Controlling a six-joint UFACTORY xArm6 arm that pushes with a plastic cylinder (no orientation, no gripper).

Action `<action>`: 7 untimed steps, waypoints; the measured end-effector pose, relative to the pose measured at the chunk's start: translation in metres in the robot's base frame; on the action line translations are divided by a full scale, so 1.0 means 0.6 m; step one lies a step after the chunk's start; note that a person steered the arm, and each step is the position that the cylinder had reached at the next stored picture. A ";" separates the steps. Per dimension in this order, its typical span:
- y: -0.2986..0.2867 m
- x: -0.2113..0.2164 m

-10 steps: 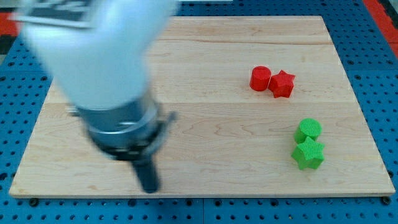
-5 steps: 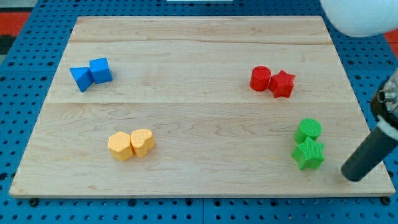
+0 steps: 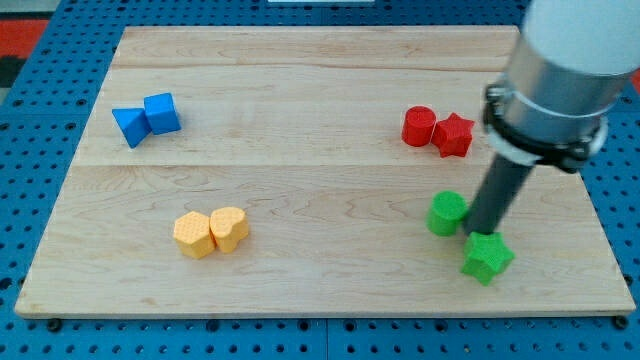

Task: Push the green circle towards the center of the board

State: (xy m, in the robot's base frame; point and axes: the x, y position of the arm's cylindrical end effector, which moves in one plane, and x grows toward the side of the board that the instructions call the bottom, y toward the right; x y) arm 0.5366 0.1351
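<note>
The green circle (image 3: 447, 213) lies in the right half of the board (image 3: 300, 90), a little below the middle line and well apart from the center, which is to the view's left and slightly up from it. My tip (image 3: 479, 232) is on the table just at the view's right of the green circle, touching it or almost touching — I cannot tell which — and there is no gripper on this rod, so nothing opens or closes. Just below my tip sits the green star (image 3: 488, 257), very near to the rod and also near to the circle. I think the main risk is here: the contact point seems a little low on the circle, so a push to the left may send the block up and left on a curve, or the circle may roll off the rod and slip away at one side. A second risk is the green star — if the rod goes down even a little, it drags the star along with it. The red circle (image 3: 419, 127) and the red star (image 3: 454, 135) stand above, toward the view's top, and a push too much upward can bring the green circle against them. The blue blocks (image 3: 147, 118) and the two orange blocks (image 3: 211, 232) are far at the view's left, so I judge them out of danger.
</note>
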 end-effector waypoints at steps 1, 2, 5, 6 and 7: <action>-0.067 -0.019; -0.059 -0.063; -0.135 -0.140; -0.182 -0.148; -0.293 -0.148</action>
State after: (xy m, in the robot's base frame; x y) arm 0.4476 -0.0405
